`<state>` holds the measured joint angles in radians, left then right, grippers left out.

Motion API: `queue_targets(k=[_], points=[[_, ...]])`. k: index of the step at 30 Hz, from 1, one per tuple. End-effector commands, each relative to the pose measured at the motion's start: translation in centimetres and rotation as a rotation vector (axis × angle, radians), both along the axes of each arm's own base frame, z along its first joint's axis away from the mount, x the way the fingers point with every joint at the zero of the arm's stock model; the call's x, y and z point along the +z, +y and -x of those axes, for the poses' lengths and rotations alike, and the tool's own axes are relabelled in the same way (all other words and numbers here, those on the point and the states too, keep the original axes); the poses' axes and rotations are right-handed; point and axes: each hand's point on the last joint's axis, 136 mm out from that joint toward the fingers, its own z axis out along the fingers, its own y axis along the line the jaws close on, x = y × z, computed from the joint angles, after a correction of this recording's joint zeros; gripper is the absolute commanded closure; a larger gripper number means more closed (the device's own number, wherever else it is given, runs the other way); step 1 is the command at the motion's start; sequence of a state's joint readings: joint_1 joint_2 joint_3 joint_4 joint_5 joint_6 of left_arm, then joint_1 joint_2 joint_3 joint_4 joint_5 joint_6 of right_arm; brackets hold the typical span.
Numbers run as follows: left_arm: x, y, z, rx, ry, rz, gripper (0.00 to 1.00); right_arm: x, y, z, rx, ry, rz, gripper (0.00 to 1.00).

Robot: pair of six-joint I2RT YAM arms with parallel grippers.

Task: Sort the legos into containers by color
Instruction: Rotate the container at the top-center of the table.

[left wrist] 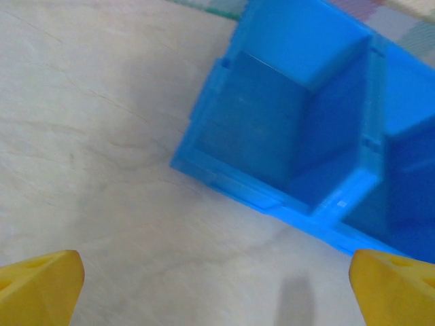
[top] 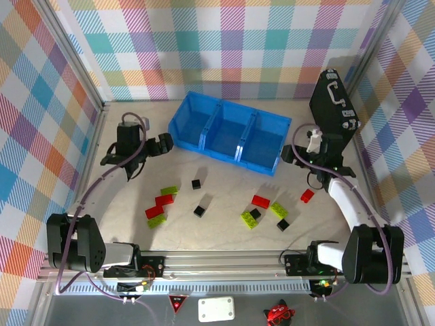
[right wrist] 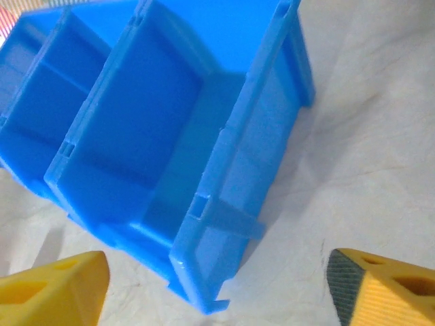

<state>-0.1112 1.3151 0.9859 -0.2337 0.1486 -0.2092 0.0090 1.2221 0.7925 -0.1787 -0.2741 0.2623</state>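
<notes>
The legos (top: pixel 260 201) lie outside the blue bin (top: pixel 231 107), so the left gripper (top: pixel 163 143) and right gripper (top: pixel 287 154), both spread empty, should descend squarely over one brick.

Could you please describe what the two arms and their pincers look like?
The left arm and right arm have bulky black joints and pale grey links, each trailed by a loose purple cable. The left pincer and right pincer look black from above; the wrist cameras show yellow wedge-shaped fingertips.
</notes>
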Motion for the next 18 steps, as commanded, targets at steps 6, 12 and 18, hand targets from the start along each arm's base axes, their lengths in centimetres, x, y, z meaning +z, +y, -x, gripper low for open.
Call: queue_targets(k=[6, 12, 18], points=[[0.4, -1.4, 3.8, -0.146, 0.166, -0.042, 0.0, -2.7, 2.4, -0.4, -0.035, 0.249, -0.02, 0.25], [-1.1, -1.7, 3.7, -0.182, 0.171, -0.03, 0.0, -4.1, 3.6, -2.4, -0.033, 0.293, 0.017, 0.35], [-1.5, -2.4, 4.0, -0.202, 0.177, 0.009, 0.0, -5.2, 4.0, -4.4, -0.025, 0.3, 0.068, 0.52]])
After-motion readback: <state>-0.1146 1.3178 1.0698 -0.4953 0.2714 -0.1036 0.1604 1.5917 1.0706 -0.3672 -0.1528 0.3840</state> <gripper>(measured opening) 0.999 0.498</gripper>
